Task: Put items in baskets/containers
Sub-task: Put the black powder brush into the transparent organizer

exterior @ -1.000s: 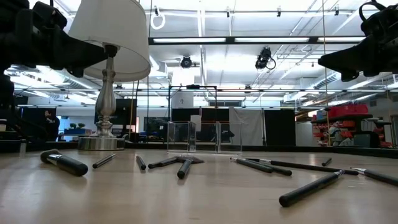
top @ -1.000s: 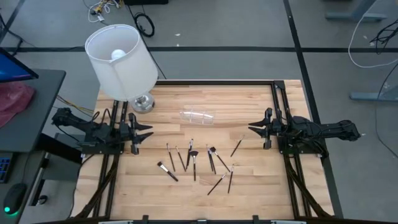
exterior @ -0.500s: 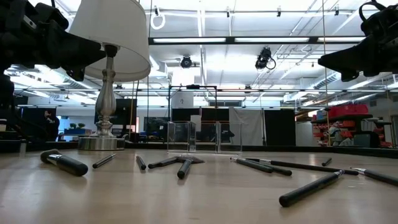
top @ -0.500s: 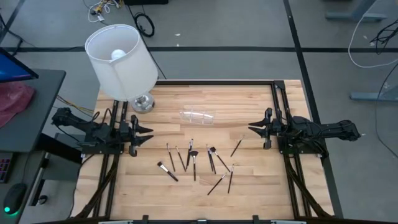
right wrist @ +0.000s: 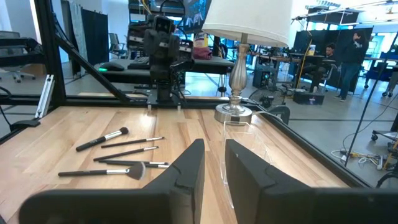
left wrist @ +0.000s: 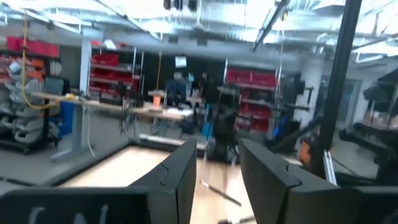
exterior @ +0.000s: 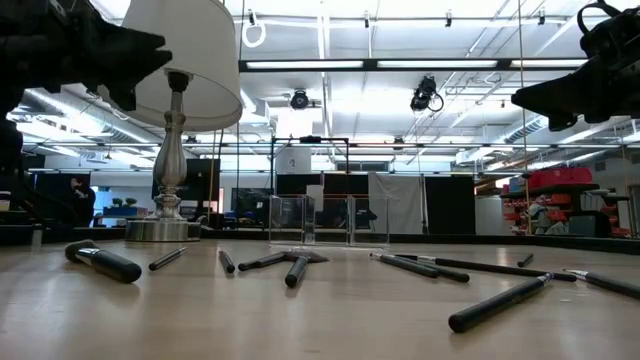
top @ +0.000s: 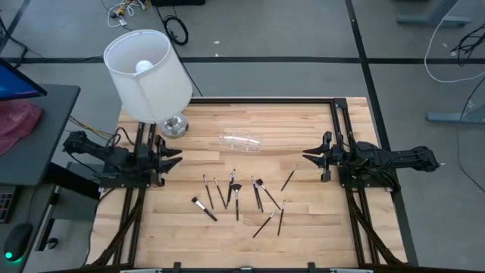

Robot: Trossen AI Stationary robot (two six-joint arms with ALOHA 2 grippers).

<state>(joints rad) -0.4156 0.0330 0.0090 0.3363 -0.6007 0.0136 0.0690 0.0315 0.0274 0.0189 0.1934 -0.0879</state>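
Clear plastic container sits empty mid-table, near the lamp. Makeup brushes lie scattered on the wood table just in front of it. Left gripper hovers at the left edge, fingers apart, holding nothing; right gripper at the right edge, fingers narrowly apart, holding nothing.

The brushes lie scattered flat on the table, in its middle and toward the near edge, between the left gripper at the left edge and the right gripper at the right edge, both held above the wood. The container stands just behind the brushes, apart from them, with none inside it. The lamp stands at the far left corner, behind the left gripper.
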